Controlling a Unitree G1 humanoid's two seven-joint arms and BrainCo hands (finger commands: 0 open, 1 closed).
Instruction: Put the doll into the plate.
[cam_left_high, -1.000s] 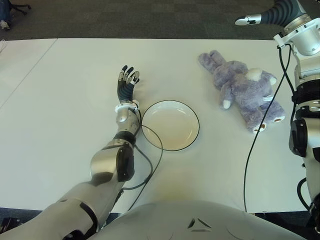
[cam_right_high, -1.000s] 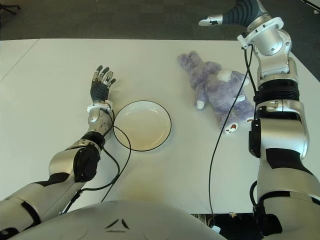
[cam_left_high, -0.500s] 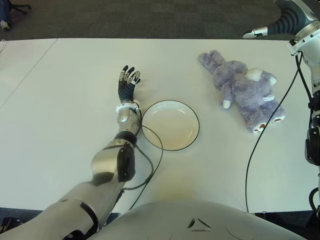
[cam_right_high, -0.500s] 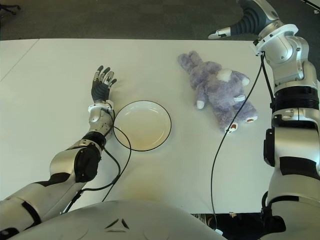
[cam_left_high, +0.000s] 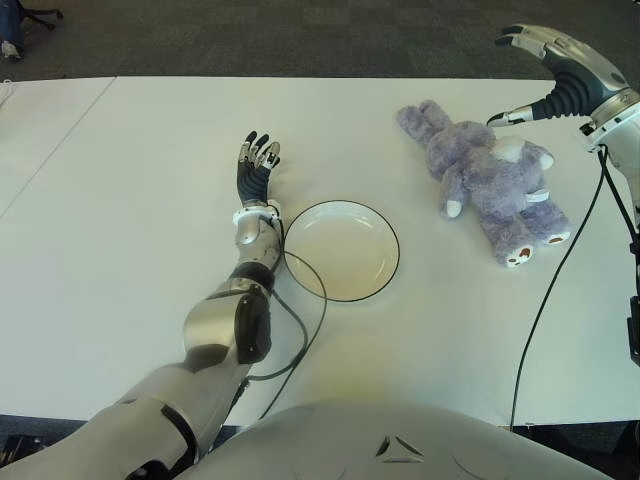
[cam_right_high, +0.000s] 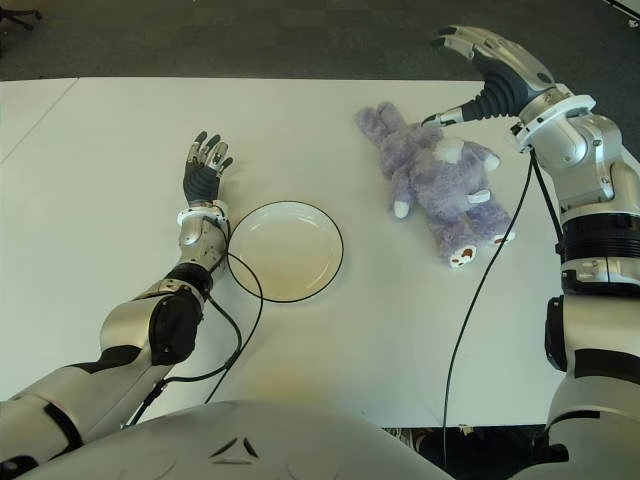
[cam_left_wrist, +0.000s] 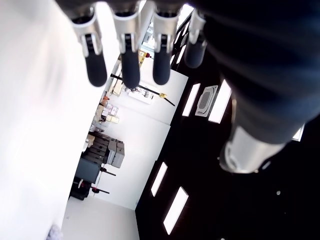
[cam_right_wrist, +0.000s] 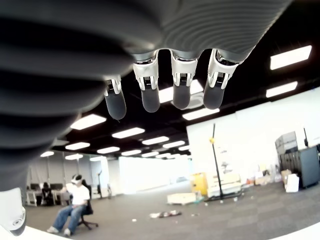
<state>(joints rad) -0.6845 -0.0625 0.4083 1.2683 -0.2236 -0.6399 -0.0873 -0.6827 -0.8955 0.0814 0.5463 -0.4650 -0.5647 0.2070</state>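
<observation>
The doll (cam_left_high: 490, 180), a purple plush rabbit, lies on its back on the white table (cam_left_high: 120, 200) at the right. The white plate (cam_left_high: 342, 250) with a dark rim sits at mid-table, left of the doll, with nothing in it. My right hand (cam_left_high: 500, 78) hovers open just past the doll's far right side, fingers (cam_right_wrist: 150, 95) spread and holding nothing. It does not touch the doll. My left hand (cam_left_high: 256, 160) shows just left of the plate with its fingers (cam_left_wrist: 125, 55) partly curled.
A black cable (cam_left_high: 545, 300) hangs from my right arm and crosses the table to the right of the doll. Another cable (cam_left_high: 305, 300) loops beside my left forearm, close to the plate's near left rim. Dark floor (cam_left_high: 300, 35) lies beyond the table's far edge.
My right hand has swung down from beyond the far edge toward the doll, and its spread fingers have come into view. The left arm, plate and doll have not moved.
</observation>
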